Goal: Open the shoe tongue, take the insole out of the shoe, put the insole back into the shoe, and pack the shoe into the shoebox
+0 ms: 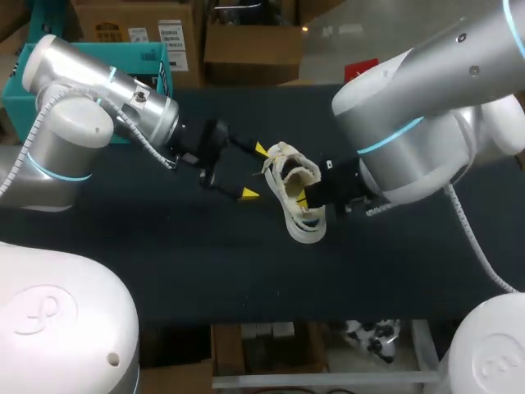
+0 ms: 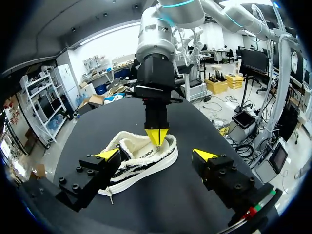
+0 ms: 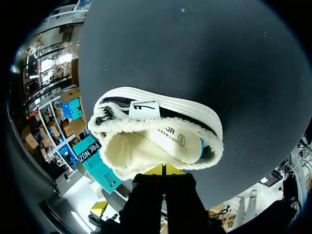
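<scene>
A black-and-white shoe [image 1: 299, 205] with cream fleece lining rests on the dark table [image 1: 164, 263] near its middle. Its printed insole [image 3: 173, 138] lies inside the opening. My right gripper [image 1: 305, 199] is shut, and its yellow tips [image 3: 164, 170] press against the fleece collar at the rim of the opening. I cannot tell whether any fleece is pinched. In the left wrist view the same shut tips [image 2: 157, 136] point down onto the collar of the shoe [image 2: 139, 163]. My left gripper [image 1: 254, 171] stands wide open just left of the shoe, holding nothing.
A teal crate [image 1: 23, 97] stands at the table's back left, behind my left arm. Bare dark tabletop [image 1: 394, 271] stretches in front of the shoe and to both sides.
</scene>
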You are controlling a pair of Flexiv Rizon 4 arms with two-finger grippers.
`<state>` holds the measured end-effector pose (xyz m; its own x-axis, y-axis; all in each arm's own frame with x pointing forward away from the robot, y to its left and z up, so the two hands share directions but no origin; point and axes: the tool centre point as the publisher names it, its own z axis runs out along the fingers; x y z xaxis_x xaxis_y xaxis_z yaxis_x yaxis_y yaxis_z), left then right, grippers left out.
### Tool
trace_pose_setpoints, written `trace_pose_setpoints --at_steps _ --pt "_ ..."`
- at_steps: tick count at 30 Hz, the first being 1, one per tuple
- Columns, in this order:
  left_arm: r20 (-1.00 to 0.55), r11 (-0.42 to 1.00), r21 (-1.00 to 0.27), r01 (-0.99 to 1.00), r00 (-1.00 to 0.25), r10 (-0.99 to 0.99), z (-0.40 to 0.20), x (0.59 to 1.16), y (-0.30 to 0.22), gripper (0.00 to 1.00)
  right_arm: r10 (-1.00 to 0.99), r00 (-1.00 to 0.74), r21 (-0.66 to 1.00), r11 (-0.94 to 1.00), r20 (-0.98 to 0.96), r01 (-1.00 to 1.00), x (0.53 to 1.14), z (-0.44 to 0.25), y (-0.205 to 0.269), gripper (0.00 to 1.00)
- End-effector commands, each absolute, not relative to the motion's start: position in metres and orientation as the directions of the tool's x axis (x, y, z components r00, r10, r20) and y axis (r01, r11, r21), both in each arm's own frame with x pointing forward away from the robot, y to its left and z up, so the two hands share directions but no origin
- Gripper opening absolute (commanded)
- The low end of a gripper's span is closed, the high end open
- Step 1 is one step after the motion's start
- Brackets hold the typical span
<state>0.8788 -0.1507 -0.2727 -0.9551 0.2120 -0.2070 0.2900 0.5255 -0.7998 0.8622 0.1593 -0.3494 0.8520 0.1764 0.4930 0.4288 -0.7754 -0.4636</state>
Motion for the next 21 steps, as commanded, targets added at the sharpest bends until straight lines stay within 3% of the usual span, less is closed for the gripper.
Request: trace_pose_setpoints --at_steps 1,21 --pt "-0.182 0.534 -0.801 0.27 -0.96 0.213 -0.266 0.881 -0.146 1.0 0.187 0.861 -0.486 -0.76 0.472 0.432 0.874 -0.372 0.164 0.0" --pt "-0.142 0.569 -0.788 0.233 -0.97 0.2 -0.259 0.88 -0.144 1.0 0.166 0.874 -0.467 -0.792 0.456 0.394 0.864 -0.387 0.158 0.0"
